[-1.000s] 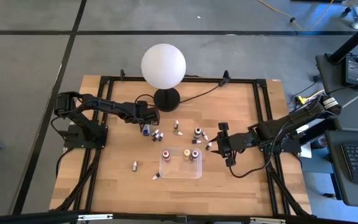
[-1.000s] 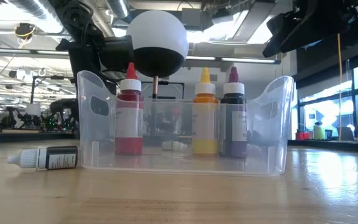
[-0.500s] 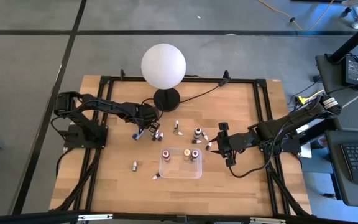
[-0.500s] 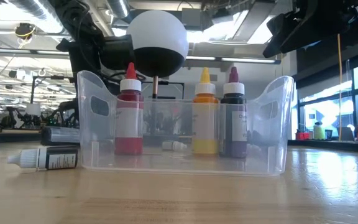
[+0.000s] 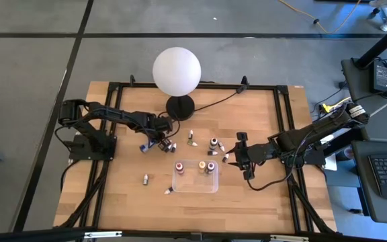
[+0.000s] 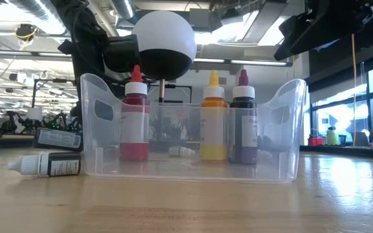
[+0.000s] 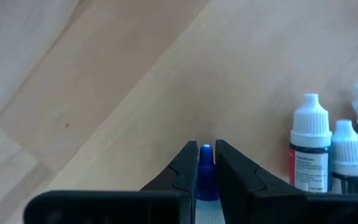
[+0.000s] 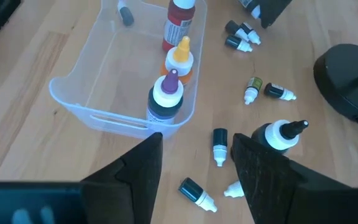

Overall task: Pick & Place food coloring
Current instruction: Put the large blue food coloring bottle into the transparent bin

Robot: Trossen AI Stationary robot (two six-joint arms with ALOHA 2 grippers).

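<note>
My left gripper [image 5: 148, 144] is over the table's left middle, shut on a small food coloring bottle with a blue cap [image 7: 206, 155]. Its dark labelled body [image 6: 57, 138] shows above the tabletop in the low view. Beside it lies a cluster of white-capped bottles [image 7: 310, 149]. More bottles lie loose on the wood [image 5: 145, 179] [image 5: 168, 191] [image 5: 213, 143]. The clear tray [image 5: 195, 185] holds red [image 6: 134, 116], yellow [image 6: 214, 120] and dark [image 6: 243, 120] bottles, all upright. My right gripper [image 5: 234, 156] [image 8: 197, 138] hangs open just right of the tray. My left gripper pinches the bottle between its two fingers at the cap end; the blue tip [image 7: 206, 150] pokes out between the fingertips [image 7: 188, 165]. The fingers slant down from the table's left. The bottle is lifted clear and lies nearly level, its body [image 6: 57, 138] above a bottle lying on the table [image 6: 47, 164].
A white globe lamp [image 5: 177, 72] on a black base [image 5: 180, 106] stands at the far middle, its cord running to the far right. A larger black-nozzled bottle [image 8: 278, 135] stands near the right gripper. Bare wood lies along the near edge [image 5: 113, 202].
My left gripper has moved a little toward the near edge, carrying the blue-capped bottle. In the low view the bottle came out from behind the tray and now hangs above the tabletop.
</note>
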